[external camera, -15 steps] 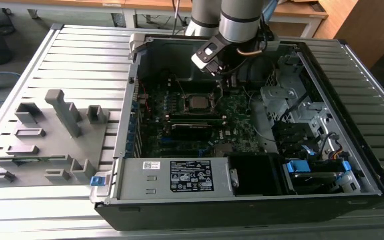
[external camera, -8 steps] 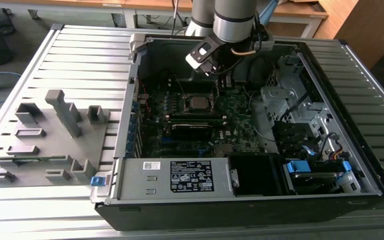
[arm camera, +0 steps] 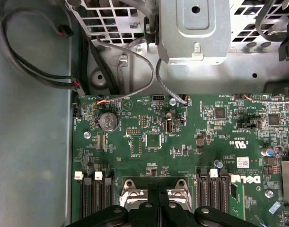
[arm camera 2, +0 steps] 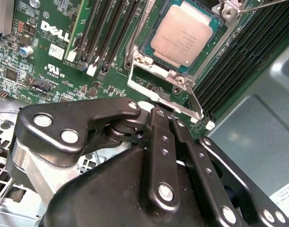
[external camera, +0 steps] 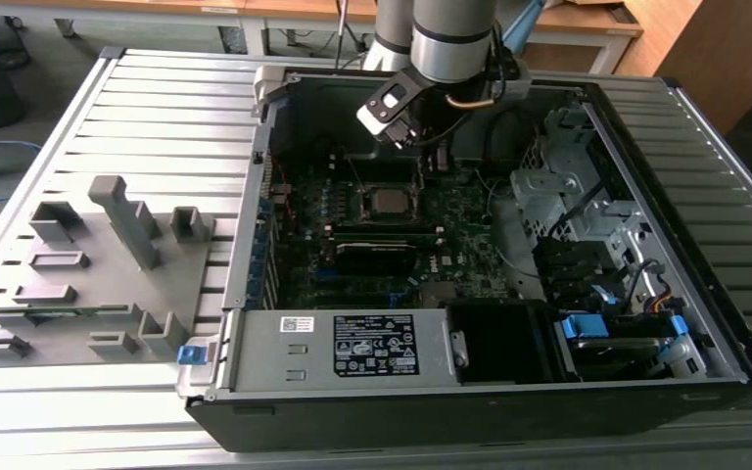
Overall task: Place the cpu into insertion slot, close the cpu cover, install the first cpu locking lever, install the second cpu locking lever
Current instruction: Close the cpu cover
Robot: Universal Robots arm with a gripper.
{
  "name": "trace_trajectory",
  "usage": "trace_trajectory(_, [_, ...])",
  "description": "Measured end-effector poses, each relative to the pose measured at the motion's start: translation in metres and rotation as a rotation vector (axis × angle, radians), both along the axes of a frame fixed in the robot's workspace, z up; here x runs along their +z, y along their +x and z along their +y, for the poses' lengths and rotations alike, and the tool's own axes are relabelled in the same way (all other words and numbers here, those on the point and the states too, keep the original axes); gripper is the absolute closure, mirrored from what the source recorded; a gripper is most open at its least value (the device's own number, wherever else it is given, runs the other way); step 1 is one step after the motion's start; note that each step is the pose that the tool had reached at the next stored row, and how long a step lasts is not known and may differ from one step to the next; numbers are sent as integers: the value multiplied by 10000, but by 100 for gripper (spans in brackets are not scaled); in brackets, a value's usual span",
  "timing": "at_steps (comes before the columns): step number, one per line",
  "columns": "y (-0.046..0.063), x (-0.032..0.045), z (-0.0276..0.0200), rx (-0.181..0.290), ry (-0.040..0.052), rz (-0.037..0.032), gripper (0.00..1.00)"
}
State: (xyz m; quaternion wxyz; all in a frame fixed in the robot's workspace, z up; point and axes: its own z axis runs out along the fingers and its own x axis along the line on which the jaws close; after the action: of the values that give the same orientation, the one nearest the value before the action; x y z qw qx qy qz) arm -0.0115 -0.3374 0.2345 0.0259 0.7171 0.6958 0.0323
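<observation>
The cpu (arm camera 2: pixel 182 37) lies flat in the insertion slot (arm camera 2: pixel 195 66) on the green motherboard, dull silver top up. It also shows mid-board as the cpu (external camera: pixel 387 203) in the exterior view. The shiny cpu cover (arm camera 2: pixel 156 71) stands open beside the chip. The thin wire locking levers stand open. My gripper (arm camera 2: pixel 165 112) is shut, its black fingertips (arm camera 2: pixel 157 113) right at the raised cpu cover. From outside, the gripper (external camera: pixel 429 162) hangs just behind the socket. The gripper (arm camera: pixel 157 188) sits over the socket's edge in the first wrist view.
Black memory slots (arm camera 2: pixel 106 33) flank the socket on both sides. A metal drive cage (external camera: pixel 572 196) and cables (arm camera: pixel 35 61) fill the case on the exterior view's right. The power supply (external camera: pixel 337 348) sits at the front. A grey parts fixture (external camera: pixel 102 274) stands on the slatted table.
</observation>
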Motion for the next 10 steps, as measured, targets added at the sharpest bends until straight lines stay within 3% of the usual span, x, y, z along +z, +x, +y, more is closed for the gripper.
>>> trace_trajectory(10, [-8, 0, 0, 0, 1, 0, 89])
